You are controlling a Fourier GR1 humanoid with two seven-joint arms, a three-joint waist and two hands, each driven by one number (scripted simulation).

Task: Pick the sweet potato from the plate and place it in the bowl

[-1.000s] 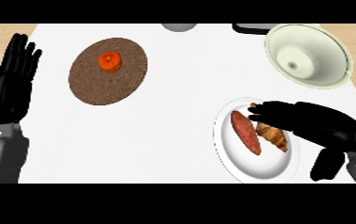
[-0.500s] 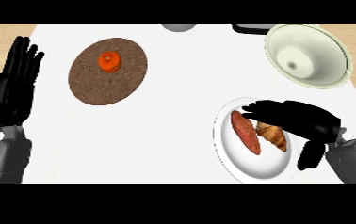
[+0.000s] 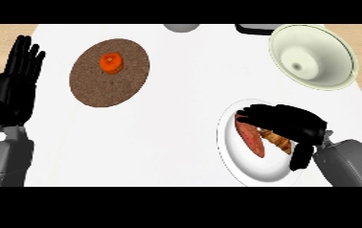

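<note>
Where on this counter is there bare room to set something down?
Bare counter runs down the middle, between the brown mat and the white plate, and below the brown mat. Crowded at right: bowl, white plate with sweet potato, right hand over it.

Sweet potato [image 3: 251, 138] on plate [image 3: 246, 168], front right; bowl [image 3: 311, 57] behind plate; mat [image 3: 99, 85] left.

Grey forearms [image 3: 345, 159] carry a black left robot hand [image 3: 20, 85] and black right robot hand [image 3: 293, 125].

counter [image 3: 247, 81] bare between plate [image 3: 240, 168] and bowl [image 3: 333, 65]; croissant [image 3: 280, 142] beside sweet potato [image 3: 252, 138]
</note>
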